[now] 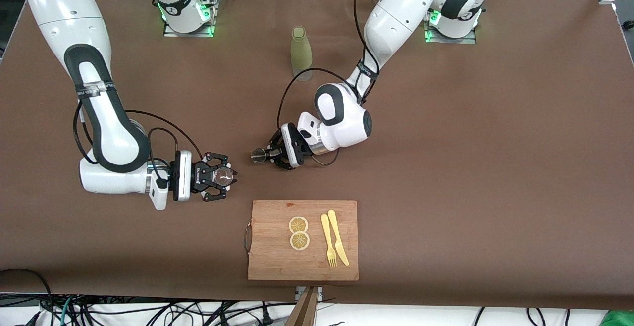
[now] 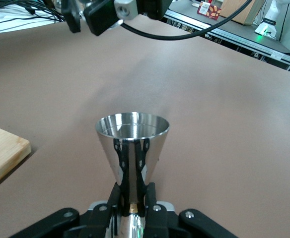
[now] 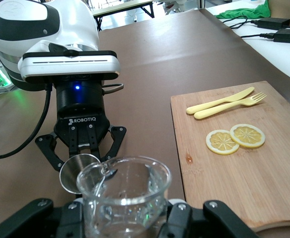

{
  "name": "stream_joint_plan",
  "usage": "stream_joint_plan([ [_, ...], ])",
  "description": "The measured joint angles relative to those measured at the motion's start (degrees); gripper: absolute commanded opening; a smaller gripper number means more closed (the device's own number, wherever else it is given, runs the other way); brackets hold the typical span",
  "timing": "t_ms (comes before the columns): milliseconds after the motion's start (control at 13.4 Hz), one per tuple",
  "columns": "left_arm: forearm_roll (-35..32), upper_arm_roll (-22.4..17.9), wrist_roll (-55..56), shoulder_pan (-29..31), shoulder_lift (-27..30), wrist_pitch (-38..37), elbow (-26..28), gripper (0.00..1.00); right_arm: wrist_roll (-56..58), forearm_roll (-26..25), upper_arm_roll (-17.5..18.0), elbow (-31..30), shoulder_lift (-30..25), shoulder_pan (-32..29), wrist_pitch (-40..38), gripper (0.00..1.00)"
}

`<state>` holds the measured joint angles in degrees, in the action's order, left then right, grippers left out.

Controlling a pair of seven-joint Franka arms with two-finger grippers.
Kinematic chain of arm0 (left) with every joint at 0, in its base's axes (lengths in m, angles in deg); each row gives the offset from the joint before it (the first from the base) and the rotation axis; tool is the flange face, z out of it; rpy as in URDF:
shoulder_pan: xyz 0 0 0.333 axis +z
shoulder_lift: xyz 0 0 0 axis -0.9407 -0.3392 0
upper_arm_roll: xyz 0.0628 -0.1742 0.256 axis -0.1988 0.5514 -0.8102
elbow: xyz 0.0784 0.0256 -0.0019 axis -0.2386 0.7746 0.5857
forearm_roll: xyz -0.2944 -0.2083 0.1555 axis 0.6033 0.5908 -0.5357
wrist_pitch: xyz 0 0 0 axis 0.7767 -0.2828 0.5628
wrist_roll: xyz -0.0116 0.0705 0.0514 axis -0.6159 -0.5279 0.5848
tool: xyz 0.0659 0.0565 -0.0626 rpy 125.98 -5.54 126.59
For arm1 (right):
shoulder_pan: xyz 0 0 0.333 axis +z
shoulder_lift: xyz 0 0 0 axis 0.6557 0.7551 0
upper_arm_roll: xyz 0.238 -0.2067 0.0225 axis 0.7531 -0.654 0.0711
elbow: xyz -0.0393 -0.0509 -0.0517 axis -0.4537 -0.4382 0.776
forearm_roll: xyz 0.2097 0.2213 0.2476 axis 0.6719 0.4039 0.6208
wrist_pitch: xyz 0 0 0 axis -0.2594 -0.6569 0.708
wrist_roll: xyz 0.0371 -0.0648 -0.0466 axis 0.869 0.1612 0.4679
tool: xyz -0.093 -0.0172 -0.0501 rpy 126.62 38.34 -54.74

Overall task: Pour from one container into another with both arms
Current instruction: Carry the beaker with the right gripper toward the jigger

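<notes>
Both vessels are grasped; pouring remains. Left gripper (image 1: 271, 154), frame centre, is clamped on the jigger (image 1: 258, 155). Right gripper (image 1: 225, 177), left of centre, is clamped on the glass (image 1: 222, 176).

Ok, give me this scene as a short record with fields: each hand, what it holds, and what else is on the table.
left hand: shut on the jigger at its waist, cup upright in the left wrist view
right hand: shut on the clear glass, held upright
gap: jigger and glass apart, both off the table
bottle: olive green, standing between the two bases
cutting board: two lemon slices, fork, knife
</notes>
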<state>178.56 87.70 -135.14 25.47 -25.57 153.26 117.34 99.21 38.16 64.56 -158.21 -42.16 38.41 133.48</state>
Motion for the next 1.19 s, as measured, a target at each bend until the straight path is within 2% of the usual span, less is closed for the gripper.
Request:
stream_joint_plan([
  [671,0.0,0.0,0.0,0.5,-0.4,0.0,0.0,0.0,-2.0,-1.9,0.1,0.0,0.0,3.7,2.4,0.23],
  [1193,0.0,0.0,-1.4,1.1,-0.6,0.0,0.1,0.0,-6.9,-7.6,0.1,0.0,0.0,5.9,3.3,0.23],
])
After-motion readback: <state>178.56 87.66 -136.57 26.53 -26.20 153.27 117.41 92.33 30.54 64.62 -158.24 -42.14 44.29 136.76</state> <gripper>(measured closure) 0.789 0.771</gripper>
